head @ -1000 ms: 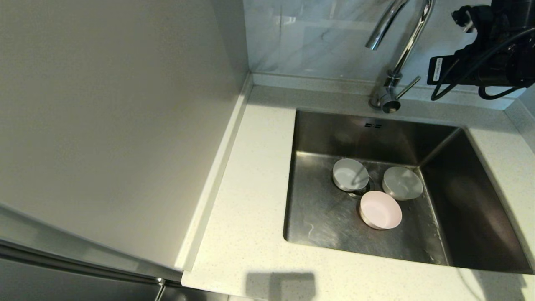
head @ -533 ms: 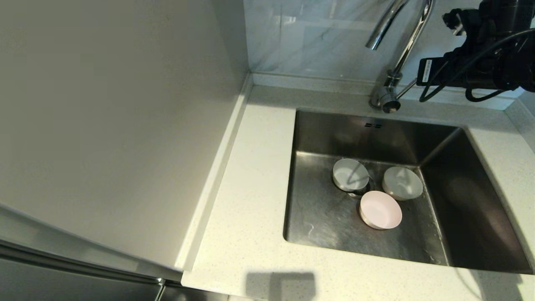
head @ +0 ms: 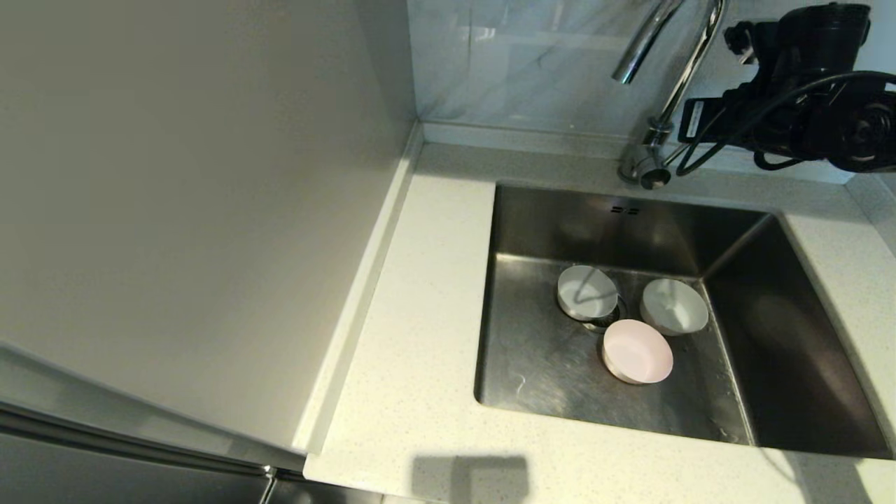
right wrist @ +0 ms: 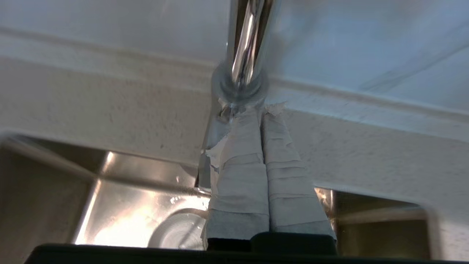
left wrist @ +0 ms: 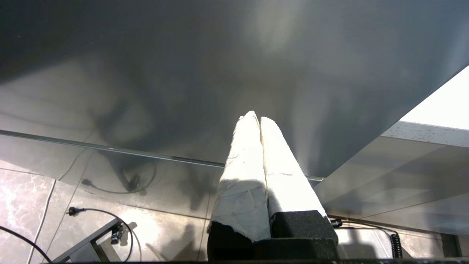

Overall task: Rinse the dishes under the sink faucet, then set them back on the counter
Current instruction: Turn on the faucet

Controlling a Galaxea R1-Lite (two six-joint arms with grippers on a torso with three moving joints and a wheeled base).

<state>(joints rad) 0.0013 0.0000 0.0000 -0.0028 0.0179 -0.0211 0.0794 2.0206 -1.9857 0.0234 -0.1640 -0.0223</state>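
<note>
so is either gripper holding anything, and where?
Nothing held. Right gripper fingers shut, tips at the chrome gooseneck faucet base; left gripper shut, parked.

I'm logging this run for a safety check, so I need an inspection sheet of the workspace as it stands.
Surface: off-white speckled counter around a steel sink.
Job's things: three bowls on the sink floor by the drain: white bowl, greyish-white bowl, pink bowl. No water stream seen from the faucet.
Clutter: nothing seen.
Grippers: right claw shut, its tips at the faucet base; left claw shut, parked low beside the cabinet front, away from the sink.
Cables: black cables loop off the right arm near the faucet lever; loose cables on the floor in the left wrist view.
Surroundings: grey marbled wall tile, pale panel to the left.
</note>
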